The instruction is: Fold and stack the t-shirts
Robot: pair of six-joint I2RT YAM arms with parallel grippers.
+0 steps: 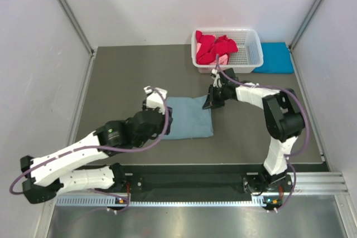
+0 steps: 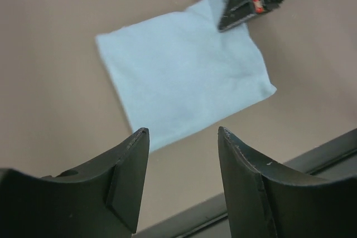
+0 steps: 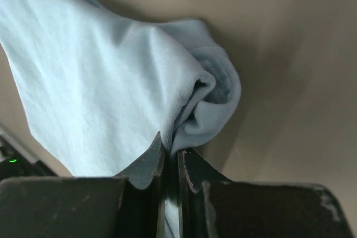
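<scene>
A folded grey-blue t-shirt point(image 1: 188, 116) lies flat in the middle of the table; it also shows in the left wrist view point(image 2: 184, 79). My right gripper point(image 1: 208, 103) is shut on its far right corner, the cloth point(image 3: 139, 93) pinched and bunched between the jaws. My left gripper point(image 1: 162, 116) hovers at the shirt's left edge, open and empty point(image 2: 183, 137). Red and pink t-shirts point(image 1: 215, 48) lie in the white lattice basket point(image 1: 252, 54). A turquoise t-shirt point(image 1: 274, 58) lies folded right of the basket.
Grey walls close in the table on the left, back and right. A black rail point(image 1: 189, 181) runs along the near edge by the arm bases.
</scene>
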